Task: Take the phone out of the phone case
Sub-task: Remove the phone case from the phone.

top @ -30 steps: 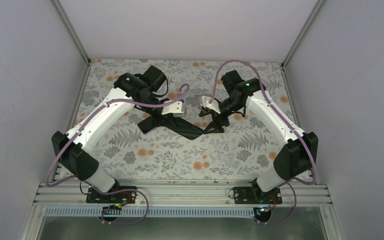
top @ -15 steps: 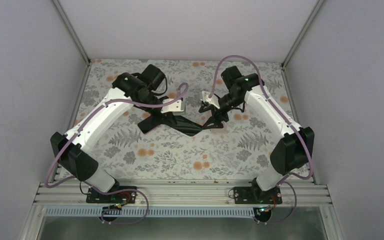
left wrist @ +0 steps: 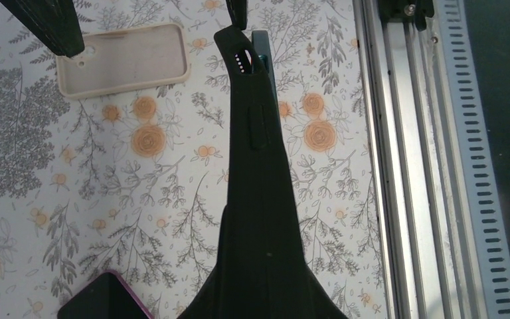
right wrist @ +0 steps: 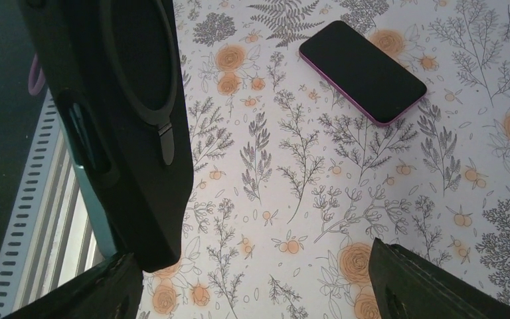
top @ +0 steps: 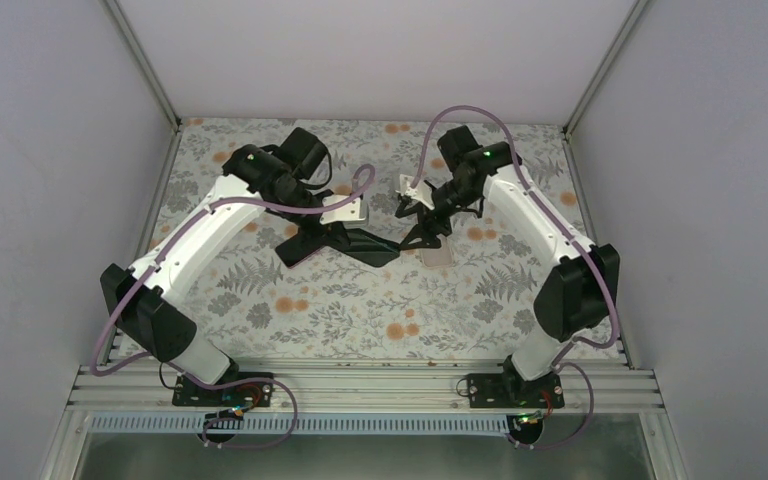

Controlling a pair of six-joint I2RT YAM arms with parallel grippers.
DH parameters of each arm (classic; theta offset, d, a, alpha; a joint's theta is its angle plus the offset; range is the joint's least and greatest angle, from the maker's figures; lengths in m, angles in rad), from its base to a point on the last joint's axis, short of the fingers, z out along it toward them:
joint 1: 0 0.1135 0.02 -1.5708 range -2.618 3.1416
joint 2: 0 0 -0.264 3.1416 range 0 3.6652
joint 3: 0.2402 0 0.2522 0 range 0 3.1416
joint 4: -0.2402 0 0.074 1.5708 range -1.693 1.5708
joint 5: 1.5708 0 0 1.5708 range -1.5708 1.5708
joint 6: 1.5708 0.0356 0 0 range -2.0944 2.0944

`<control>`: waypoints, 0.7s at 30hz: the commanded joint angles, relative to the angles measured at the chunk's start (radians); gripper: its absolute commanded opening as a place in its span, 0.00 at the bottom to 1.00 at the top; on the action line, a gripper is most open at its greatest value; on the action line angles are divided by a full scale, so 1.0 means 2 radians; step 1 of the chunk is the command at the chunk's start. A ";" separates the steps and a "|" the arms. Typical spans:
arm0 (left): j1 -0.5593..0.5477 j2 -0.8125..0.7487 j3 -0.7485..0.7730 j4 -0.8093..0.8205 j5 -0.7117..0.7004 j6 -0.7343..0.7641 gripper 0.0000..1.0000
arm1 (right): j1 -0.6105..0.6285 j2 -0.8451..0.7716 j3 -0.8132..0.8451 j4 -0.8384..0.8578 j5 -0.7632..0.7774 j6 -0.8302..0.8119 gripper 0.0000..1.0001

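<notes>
Separation underway: left pincer (top: 333, 234) grips black case (left wrist: 260, 199), teal phone (left wrist: 263, 53) inside, above table (top: 360, 310); right pincer (right wrist: 252, 282) gapes beside it, probably must clamp case rim, then peel

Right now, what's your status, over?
Left gripper shut on black rubbery phone case; right gripper open, one finger at its end. Teal-edged phone not yet out. Purple-edged phone, empty beige case lie apart on table.

This looks like a robot lab: plain white walls (top: 360, 50), silver metal rails (top: 360, 385), and a flowery table cover (top: 360, 310).
</notes>
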 commanded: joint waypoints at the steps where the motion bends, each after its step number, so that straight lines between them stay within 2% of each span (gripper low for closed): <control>1: -0.014 -0.028 0.003 -0.015 0.099 0.022 0.02 | -0.008 0.023 0.028 0.070 0.016 0.017 0.87; 11: -0.014 -0.029 0.017 -0.015 0.128 0.029 0.02 | -0.001 0.010 0.001 0.166 0.028 0.082 0.87; 18: -0.014 -0.015 0.041 -0.015 0.134 0.024 0.02 | 0.073 -0.001 -0.023 0.218 0.032 0.131 0.88; 21: -0.011 -0.014 0.054 -0.015 0.133 0.022 0.02 | 0.107 -0.001 -0.022 0.223 0.004 0.141 0.88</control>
